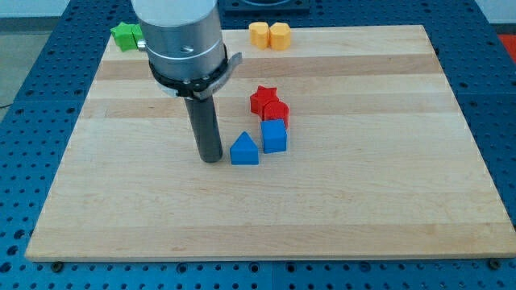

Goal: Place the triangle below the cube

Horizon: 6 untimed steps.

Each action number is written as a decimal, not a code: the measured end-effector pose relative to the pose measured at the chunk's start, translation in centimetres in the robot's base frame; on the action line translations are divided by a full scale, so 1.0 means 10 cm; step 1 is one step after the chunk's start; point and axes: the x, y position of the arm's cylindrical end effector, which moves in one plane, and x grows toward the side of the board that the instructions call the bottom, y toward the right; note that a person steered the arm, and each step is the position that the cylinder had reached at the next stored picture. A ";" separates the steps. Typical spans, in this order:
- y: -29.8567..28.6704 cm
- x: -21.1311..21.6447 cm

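Blue triangle [244,151] sits nearest us on the worktop [363,209].
Our tip [211,159] rests just left of it; blue cube [274,136] stands just off its right; no hand exists.

Pale wooden desk [387,201] of glued planks, grain running from the view's left to the view's right, light and darker strips alternating. Fills most of the view, far edge narrower than near edge. Rests on a blue perforated base [493,97] with regular rows of small holes, showing along both sides and the view's bottom. Lit evenly and softly from above, faint shadows only. Dark strip, indistinct, at the view's top.
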 end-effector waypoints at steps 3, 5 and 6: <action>0.40 0.29; 0.33 0.19; 0.35 0.11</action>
